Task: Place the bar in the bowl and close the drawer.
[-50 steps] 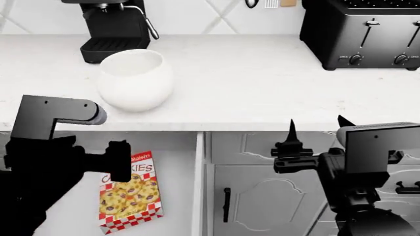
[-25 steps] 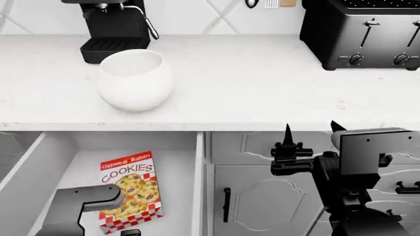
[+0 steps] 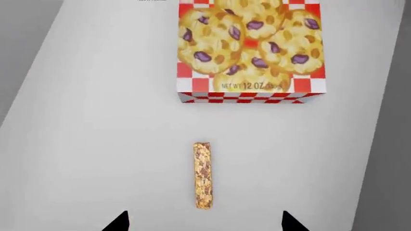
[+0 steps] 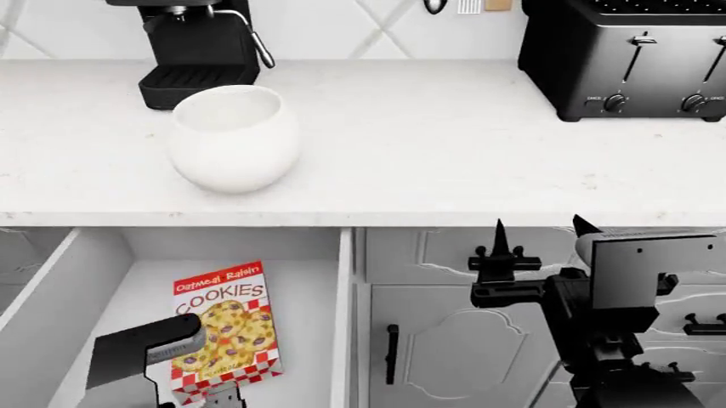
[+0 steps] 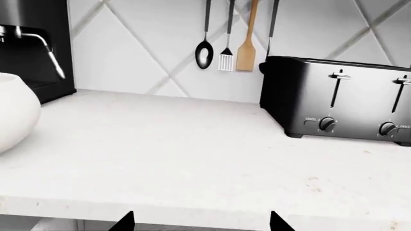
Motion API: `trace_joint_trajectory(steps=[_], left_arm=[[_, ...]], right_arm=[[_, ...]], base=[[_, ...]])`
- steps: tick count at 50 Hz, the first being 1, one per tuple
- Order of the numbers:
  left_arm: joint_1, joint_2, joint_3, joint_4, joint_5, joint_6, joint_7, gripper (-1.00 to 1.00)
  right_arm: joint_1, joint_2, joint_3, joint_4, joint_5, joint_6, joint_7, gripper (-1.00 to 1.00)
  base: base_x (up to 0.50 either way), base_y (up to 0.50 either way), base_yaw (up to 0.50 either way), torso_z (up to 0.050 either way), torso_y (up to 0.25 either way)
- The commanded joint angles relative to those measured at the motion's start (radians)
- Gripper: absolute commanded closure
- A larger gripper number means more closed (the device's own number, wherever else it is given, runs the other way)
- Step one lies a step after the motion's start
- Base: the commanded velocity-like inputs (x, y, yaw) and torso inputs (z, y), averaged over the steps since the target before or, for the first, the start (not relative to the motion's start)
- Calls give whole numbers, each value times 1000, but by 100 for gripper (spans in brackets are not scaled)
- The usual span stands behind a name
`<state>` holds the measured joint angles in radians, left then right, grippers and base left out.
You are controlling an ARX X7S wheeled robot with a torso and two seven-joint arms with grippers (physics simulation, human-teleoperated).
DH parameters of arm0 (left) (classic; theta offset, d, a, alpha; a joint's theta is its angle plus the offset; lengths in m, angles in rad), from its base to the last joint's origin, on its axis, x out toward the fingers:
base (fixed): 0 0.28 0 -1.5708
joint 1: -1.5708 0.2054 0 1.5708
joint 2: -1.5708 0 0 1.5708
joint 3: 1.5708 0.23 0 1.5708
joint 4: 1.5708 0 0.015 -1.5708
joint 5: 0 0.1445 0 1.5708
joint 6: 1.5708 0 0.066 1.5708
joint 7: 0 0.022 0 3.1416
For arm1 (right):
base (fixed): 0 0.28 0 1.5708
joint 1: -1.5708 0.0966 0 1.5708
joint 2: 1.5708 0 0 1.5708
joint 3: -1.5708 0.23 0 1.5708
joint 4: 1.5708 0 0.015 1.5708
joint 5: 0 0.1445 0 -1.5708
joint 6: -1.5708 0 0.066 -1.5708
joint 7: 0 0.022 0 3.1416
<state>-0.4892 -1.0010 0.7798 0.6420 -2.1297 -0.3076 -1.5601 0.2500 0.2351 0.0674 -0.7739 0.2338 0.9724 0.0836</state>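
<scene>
The bar (image 3: 202, 175) is a thin oat-coloured stick lying on the pale floor of the open drawer (image 3: 96, 144), just ahead of my left gripper (image 3: 204, 224). The gripper's jaws stand open, one tip either side of the bar's near end, touching nothing. In the head view the left arm (image 4: 142, 347) reaches down into the drawer (image 4: 80, 280) and hides the bar. The white bowl (image 4: 234, 136) stands on the counter above the drawer. My right gripper (image 4: 542, 228) hangs open and empty in front of the counter edge, to the right of the drawer.
A red-checked cookie box (image 4: 224, 327) lies in the drawer beyond the bar. The counter (image 4: 454, 153) holds a black coffee machine (image 4: 199, 47) behind the bowl and a black toaster (image 4: 624, 55) at the back right. A cabinet door with a vertical handle (image 4: 393, 353) is right of the drawer.
The left arm has dropped from above the drawer's left side down into the drawer, uncovering the cookie box's top. The right arm has shifted slightly.
</scene>
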Motion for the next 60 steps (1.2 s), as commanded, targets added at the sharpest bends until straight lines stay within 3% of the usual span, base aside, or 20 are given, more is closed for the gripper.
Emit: trace_joint_trajectory(steps=[1, 19, 60], left_arm=[[-90, 37, 172, -65, 70, 161, 4, -100], [-75, 159, 264, -272, 129, 149, 87, -100], [-57, 207, 393, -438, 196, 45, 139, -100]], right_arm=[[-13, 3, 14, 4, 10, -15, 0, -100], [-13, 7, 8, -3, 17, -26, 10, -100], [-18, 17, -12, 5, 36, -40, 26, -100]], base=[[0, 0, 0, 0, 0], [0, 0, 0, 0, 0], [0, 0, 0, 0, 0]])
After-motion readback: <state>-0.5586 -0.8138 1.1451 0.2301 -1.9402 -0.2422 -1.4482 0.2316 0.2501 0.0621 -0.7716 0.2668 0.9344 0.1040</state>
